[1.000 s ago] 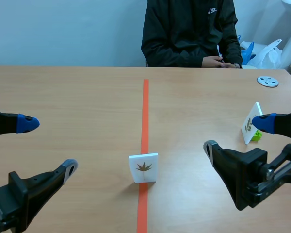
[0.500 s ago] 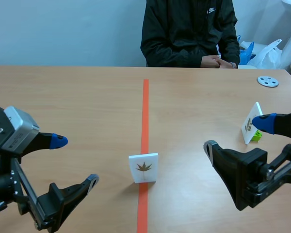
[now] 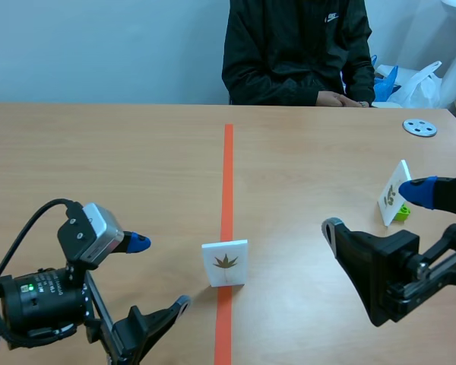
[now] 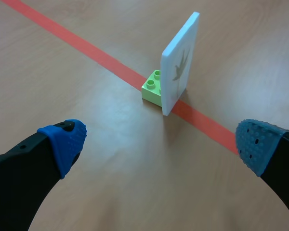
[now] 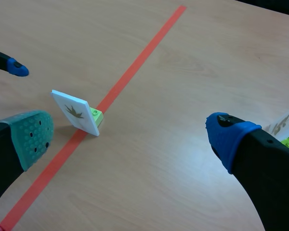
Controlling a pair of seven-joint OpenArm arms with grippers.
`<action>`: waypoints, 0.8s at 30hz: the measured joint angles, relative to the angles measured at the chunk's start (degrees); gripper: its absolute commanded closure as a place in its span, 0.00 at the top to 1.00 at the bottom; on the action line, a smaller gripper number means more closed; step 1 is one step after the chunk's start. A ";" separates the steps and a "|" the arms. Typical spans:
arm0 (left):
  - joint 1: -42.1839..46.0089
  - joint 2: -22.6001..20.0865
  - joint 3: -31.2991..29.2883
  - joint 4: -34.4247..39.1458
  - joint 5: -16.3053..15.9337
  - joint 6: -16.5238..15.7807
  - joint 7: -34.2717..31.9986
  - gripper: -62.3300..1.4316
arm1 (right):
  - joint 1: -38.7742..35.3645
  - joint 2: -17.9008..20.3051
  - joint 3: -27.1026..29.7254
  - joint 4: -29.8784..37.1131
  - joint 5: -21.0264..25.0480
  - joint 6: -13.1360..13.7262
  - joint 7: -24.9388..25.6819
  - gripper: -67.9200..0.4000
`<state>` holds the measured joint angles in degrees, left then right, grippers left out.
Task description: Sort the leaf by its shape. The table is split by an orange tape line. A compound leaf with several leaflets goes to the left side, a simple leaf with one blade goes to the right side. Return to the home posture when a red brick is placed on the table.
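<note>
Left gripper [image 3: 159,274] fingers wide, near-left of leaf card [image 3: 225,263] on orange tape line [image 3: 228,167] | right gripper [image 3: 372,209] wide | best pinch card's edges squarely, lest it tip.

In the scene view the leaf card [image 3: 225,263], just ahead of the left end effector [image 3: 159,274], hides the green brick [image 4: 153,87] behind it; only the wrist views show this brick. In the left wrist view the card is seen at a steep angle, so the lobes of its print cannot be counted. The second card [image 3: 393,193] stands just behind the right end effector [image 3: 372,209], whose upper finger covers a part of it. Its print is too small to tell the shape. In the right wrist view this card is blurred, mostly behind a finger and cut by the edge. The person [image 3: 296,53] is cut off above the shoulders.
</note>
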<state>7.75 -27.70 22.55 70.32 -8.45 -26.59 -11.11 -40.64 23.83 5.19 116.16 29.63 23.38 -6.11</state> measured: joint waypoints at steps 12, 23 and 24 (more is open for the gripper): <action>-8.55 4.57 8.39 -11.02 1.27 0.50 -5.53 1.00 | 0.00 -0.02 1.29 -0.02 0.00 0.00 0.22 1.00; -14.45 10.16 14.34 -18.56 3.08 4.37 -8.98 1.00 | 0.00 -0.02 1.29 -0.02 0.00 0.00 0.22 1.00; -14.82 10.60 14.75 -19.26 3.08 5.57 -9.16 1.00 | 0.00 -0.02 1.29 -0.02 0.00 0.00 0.22 1.00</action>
<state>-7.07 -17.10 37.30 51.07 -5.37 -21.02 -20.27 -40.64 23.81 6.48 116.14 29.63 23.38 -5.89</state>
